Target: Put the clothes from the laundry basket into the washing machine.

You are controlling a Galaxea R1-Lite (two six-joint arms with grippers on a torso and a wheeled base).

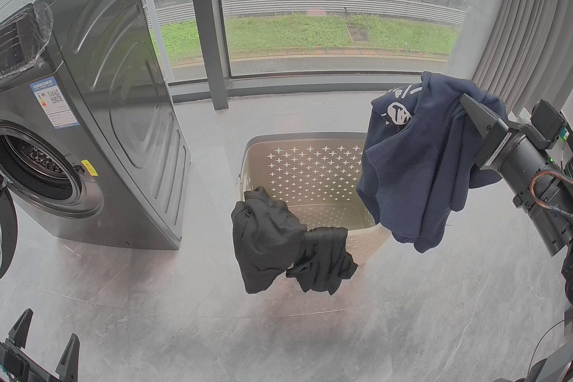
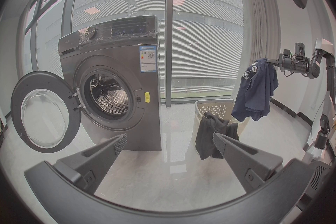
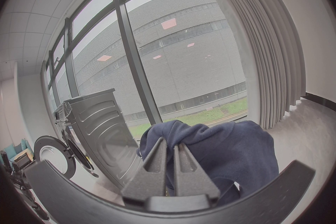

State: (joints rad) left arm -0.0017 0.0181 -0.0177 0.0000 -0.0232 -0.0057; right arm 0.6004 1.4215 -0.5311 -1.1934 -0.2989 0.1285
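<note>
The right gripper, at the right edge of the head view, is pinched closed on a navy sweatshirt. The sweatshirt hangs in the air right of centre, its lower folds overlapping the right side of the laundry basket. In the right wrist view the two fingers sit nearly together, with navy cloth bunched at their tips.

The basket stands on the floor in the middle of the frame. A black garment is draped over its near rim and hangs down the outside.

The washing machine fills the left of the frame, well apart from the basket. Its round door is swung open and the drum is exposed.

The left gripper sits in the lower left corner, fingers spread wide and holding nothing. A grey curtain hangs at the upper right beside the window.
</note>
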